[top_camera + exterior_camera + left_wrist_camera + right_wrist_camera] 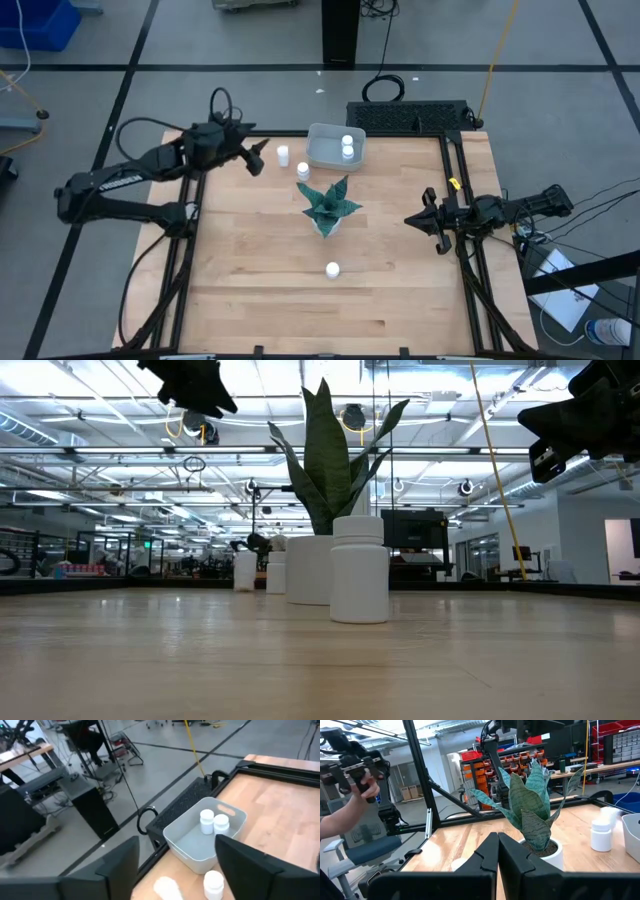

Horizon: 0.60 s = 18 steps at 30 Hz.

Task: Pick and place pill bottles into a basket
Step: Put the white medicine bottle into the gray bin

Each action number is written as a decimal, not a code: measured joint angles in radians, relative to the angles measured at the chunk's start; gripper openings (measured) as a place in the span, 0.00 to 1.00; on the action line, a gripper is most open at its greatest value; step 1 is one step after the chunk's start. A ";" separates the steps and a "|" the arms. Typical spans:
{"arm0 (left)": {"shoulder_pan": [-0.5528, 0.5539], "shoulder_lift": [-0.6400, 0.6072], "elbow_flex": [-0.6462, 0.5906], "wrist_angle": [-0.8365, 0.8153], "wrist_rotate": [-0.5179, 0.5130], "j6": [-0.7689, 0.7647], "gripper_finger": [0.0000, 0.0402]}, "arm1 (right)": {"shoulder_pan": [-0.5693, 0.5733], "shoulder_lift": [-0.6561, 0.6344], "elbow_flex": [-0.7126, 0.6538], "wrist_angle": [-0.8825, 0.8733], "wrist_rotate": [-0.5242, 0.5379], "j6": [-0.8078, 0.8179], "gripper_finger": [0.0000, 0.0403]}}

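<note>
- The left pincer [259, 157] hangs over the far left part of the worktop [250, 290], just beside the basket [322, 156]. Its two fingers [250, 865] are spread wide apart and hold nothing.
- In the left wrist view, those fingers cover part of what lies under them. One bottle [214, 884] peeks out between them, and another white shape [167, 887] near it is cut off at the picture's edge.
- The right pincer [428, 220] waits at the right edge of the worktop. Its fingers [517, 857] are pressed together with nothing between them.
- The basket sits at the far edge of the worktop, close to the rim. Two pill bottles [348, 146] stand inside it, touching each other, in the corner away from the left pincer.
- Two more bottles [283, 154] [303, 172] stand on the worktop just outside the basket, on its left side.
- One bottle [332, 268] stands alone on the near side of the plant [328, 205], with open wood all around it.
- In the low view, this lone bottle [359, 571] stands in front of the plant's white pot [308, 569] and hides part of it. The basket cannot be made out from there.
- In the right wrist view, a person's hand [366, 787] holds a dark handle beyond the worktop.
</note>
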 joint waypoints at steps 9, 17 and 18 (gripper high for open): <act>0.091 0.140 -0.002 -0.097 0.280 -0.033 0.75 | 0.000 0.000 0.000 0.000 0.000 0.000 0.00; 0.111 0.359 -0.102 0.014 0.258 0.094 0.68 | 0.000 0.000 0.000 0.000 0.000 0.000 0.00; 0.118 0.380 -0.116 0.036 0.258 0.101 0.67 | 0.000 0.000 0.000 0.000 0.000 0.000 0.00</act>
